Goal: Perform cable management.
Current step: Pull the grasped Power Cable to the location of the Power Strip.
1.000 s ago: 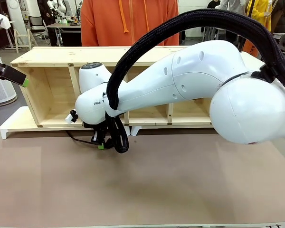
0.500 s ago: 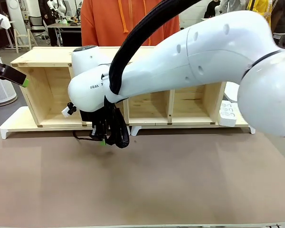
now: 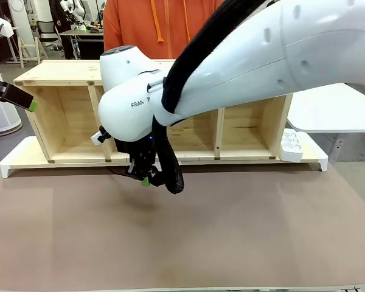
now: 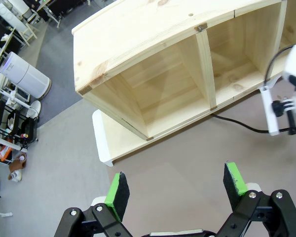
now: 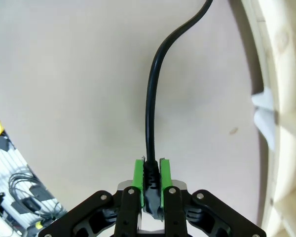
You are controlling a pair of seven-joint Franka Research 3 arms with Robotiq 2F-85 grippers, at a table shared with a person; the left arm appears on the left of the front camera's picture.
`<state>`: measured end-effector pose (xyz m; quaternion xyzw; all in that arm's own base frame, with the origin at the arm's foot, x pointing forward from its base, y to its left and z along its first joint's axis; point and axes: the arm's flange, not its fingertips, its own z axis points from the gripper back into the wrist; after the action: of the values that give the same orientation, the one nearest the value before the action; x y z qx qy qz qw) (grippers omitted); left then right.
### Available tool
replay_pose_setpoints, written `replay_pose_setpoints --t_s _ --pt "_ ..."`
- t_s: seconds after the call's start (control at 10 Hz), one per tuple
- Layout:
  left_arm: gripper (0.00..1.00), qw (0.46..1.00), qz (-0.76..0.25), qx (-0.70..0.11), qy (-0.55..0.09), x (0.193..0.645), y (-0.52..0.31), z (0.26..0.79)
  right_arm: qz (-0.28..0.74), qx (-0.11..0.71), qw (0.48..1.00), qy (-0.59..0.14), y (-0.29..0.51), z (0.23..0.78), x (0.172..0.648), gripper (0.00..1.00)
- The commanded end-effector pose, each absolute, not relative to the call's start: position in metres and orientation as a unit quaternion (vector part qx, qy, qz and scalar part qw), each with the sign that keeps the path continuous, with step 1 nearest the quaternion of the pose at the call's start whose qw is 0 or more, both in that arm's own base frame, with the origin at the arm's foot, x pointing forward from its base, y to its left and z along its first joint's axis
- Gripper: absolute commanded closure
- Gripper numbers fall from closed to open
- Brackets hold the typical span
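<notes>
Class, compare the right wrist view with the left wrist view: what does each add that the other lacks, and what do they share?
Right wrist view: the right end effector shut on the black cable, close up. Left wrist view: the left end effector open, facing the table, and the wooden shelf with its open compartments. Shared: cable, table, shelf wood.

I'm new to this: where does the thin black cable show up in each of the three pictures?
Front view: the cable shows low, left of centre, trailing left from the right gripper.
Left wrist view: the cable runs at mid-right, from the wooden shelf's foot toward the right edge.
Right wrist view: the cable rises up the centre from the right gripper's grip.
Shared landmark: the wooden shelf.
</notes>
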<state>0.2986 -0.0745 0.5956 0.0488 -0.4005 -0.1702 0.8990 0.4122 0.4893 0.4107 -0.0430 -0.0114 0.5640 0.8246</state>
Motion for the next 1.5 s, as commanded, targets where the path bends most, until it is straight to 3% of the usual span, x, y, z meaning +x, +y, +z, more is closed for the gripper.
replay_pose_setpoints --t_s 0.0,0.9,1.4 --pt "0.0 0.896 -0.175 0.054 -0.405 0.3 -0.074 0.596 0.531 -0.043 0.845 -0.039 0.461 0.424 0.368 0.84" --pt "0.0 0.896 -0.175 0.054 -0.405 0.3 -0.074 0.596 0.443 -0.122 0.875 -0.15 0.423 0.479 0.251 0.84" --pt "0.0 0.896 -0.175 0.054 -0.405 0.3 -0.074 0.596 0.392 -0.143 0.891 -0.179 0.406 0.488 0.215 0.84"
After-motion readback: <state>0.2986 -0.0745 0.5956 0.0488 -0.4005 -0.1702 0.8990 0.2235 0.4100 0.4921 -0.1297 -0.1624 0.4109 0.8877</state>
